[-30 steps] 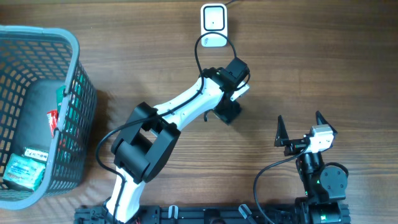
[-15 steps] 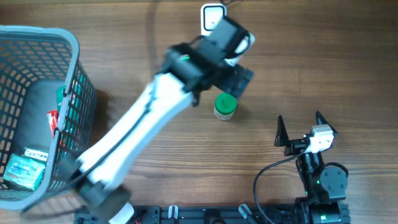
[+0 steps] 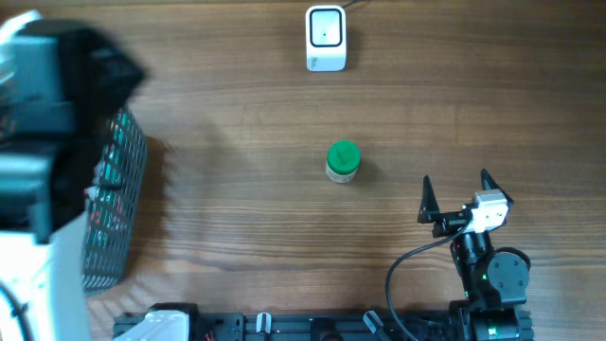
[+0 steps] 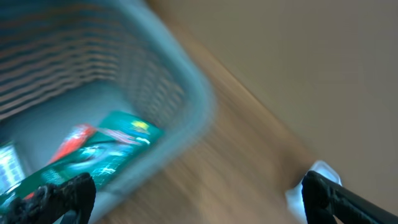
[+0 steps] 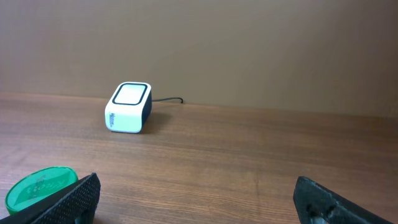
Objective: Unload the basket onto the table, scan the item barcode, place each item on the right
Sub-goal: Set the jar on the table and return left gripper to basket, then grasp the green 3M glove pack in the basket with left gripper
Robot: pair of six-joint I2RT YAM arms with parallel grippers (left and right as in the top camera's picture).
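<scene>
Now I see left gripper (image 4: 198, 186) wide open and empty over the basket (image 4: 186, 99); right gripper (image 3: 455, 182) also open, empty, near the green-lidded jar (image 3: 343, 161).

A mock shop checkout stood on a wooden table (image 3: 237, 104) in what looked like a robotics lab: a white barcode scanner (image 3: 326, 38) on its cable, a blue-grey plastic shopping basket (image 3: 121, 180) holding packaged goods (image 4: 109, 146), and a black mounting rail (image 3: 312, 327) along the table's edge.

Gray basket (image 3: 115, 204) far left, green pkt (image 4: 115, 146) inside, wood table (image 3: 237, 237)
</scene>
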